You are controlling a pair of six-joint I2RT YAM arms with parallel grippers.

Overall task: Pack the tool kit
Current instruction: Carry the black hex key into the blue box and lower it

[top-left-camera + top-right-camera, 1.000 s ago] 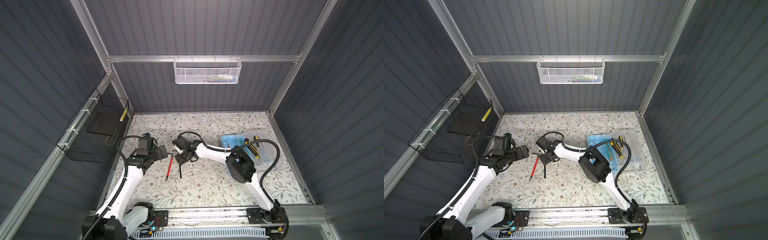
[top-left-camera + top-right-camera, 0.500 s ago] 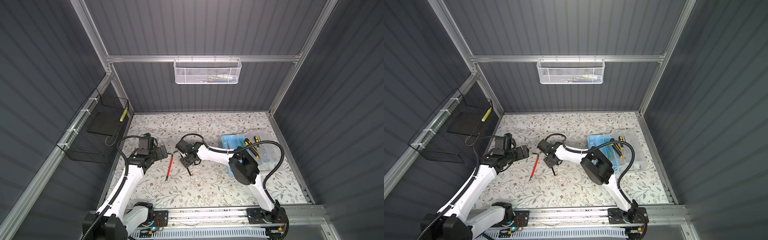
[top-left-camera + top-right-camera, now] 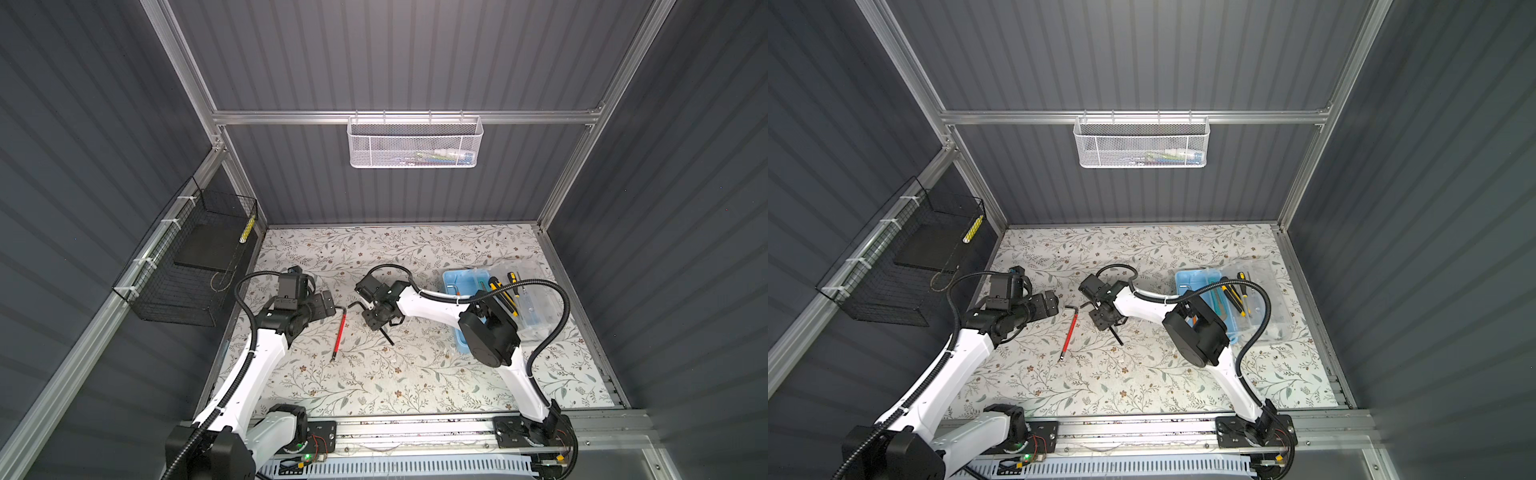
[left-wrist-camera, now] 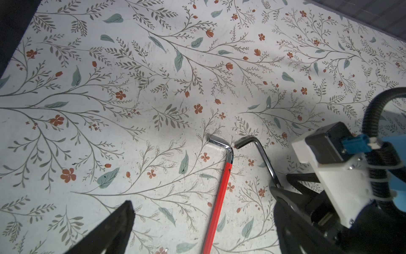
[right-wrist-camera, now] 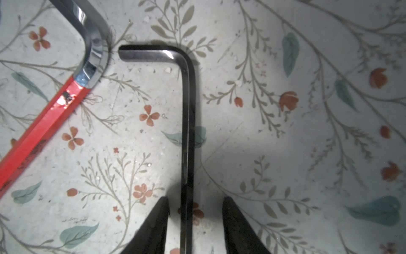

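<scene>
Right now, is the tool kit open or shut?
Open. The tool kit has its clear lid swung aside, and screwdrivers lie across it.

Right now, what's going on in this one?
Two robot arms are packing a tool kit, a blue box lying open on the right of the floral table with screwdrivers across it. The right gripper straddles a black hex key on the table, fingers either side with gaps showing, so there is no grip yet. A red hex key lies beside it, untouched. The left gripper hovers wide open over the red one.
</scene>
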